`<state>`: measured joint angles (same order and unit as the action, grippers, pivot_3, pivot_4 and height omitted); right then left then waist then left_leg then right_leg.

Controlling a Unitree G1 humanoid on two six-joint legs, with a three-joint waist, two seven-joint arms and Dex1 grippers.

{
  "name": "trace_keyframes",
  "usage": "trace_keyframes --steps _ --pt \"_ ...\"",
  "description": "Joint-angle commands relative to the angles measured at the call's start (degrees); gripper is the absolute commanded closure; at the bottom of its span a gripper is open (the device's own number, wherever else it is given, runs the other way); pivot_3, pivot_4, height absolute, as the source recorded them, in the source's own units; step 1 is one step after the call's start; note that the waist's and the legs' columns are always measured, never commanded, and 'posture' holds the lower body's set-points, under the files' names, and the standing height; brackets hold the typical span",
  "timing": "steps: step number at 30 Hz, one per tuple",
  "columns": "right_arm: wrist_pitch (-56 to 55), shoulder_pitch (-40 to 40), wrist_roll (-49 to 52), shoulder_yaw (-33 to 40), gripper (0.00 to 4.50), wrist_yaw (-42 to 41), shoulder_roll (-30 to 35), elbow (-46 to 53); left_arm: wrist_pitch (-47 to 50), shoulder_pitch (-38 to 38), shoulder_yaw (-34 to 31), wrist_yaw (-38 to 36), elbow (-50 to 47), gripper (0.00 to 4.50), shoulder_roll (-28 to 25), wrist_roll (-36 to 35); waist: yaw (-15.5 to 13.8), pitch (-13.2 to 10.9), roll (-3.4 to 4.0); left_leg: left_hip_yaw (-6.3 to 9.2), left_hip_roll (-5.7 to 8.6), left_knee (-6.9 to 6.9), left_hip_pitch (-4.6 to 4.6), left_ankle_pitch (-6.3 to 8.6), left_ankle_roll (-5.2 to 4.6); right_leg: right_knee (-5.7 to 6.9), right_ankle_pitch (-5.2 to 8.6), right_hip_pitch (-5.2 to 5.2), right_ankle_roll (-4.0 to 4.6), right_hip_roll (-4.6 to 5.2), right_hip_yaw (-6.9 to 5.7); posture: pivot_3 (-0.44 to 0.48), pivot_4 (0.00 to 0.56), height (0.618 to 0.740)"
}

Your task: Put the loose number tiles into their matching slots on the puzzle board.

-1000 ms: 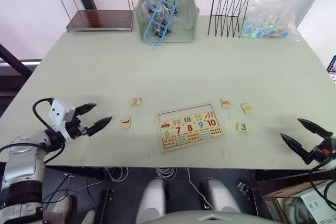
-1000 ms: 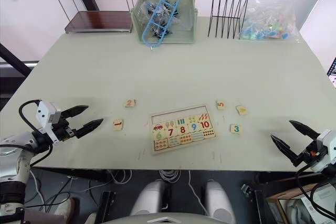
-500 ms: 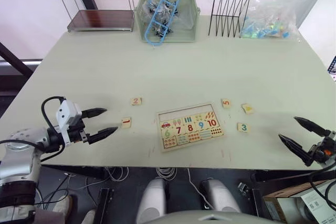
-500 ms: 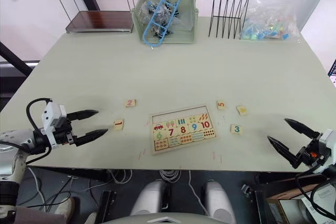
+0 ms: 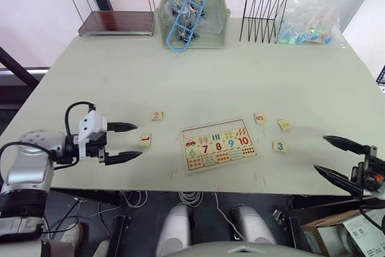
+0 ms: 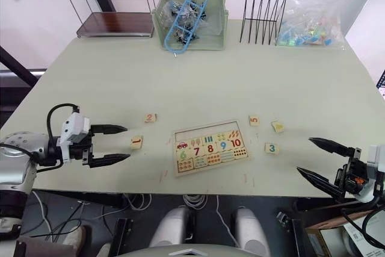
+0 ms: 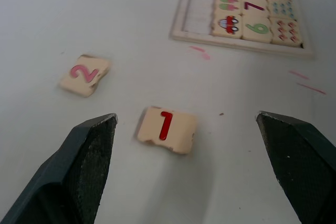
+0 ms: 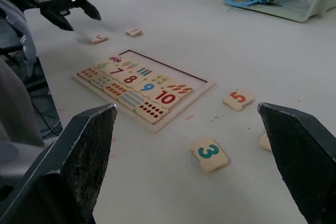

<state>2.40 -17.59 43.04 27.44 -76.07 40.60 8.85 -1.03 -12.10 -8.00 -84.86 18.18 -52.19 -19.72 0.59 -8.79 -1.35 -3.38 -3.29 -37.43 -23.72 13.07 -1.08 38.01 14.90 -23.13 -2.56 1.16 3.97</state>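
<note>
Now the left pincer, fingers apart, faces tile 1 at lower left of the board; closing off-centre could skid this thin tile across the counter.

A robot test lab, by the look: a plain pale worktop against a blank wall, cables trailing beneath its front edge, staged props along the back, upper frame.

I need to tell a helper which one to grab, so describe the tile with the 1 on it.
Start at the puzzle board near the table's front edge. Two tiles lie to its left; the 1 tile is the nearer one, bearing a red digit, in front of the open left gripper.
</note>
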Motion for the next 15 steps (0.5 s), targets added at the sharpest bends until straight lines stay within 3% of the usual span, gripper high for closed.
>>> trace_keyframes --steps 1,15 --pt "-0.16 1.13 0.94 1.54 0.0 -1.74 1.04 0.4 -3.97 -4.03 2.39 -1.51 3.19 0.02 -0.39 2.56 0.01 0.0 0.0 0.01 0.0 0.0 0.0 0.0 0.0 0.0 0.0 0.0 0.0 -0.01 0.0 0.0 0.15 0.74" --pt "-7.3 2.99 -0.72 4.86 0.0 -12.19 2.51 -11.11 -10.29 -9.59 8.25 -2.7 8.9 0.02 1.21 7.54 0.03 -0.01 -0.01 0.03 0.0 -0.01 -0.02 0.0 0.0 0.0 -0.11 0.01 -0.19 -0.06 0.0 0.0 0.15 0.74"
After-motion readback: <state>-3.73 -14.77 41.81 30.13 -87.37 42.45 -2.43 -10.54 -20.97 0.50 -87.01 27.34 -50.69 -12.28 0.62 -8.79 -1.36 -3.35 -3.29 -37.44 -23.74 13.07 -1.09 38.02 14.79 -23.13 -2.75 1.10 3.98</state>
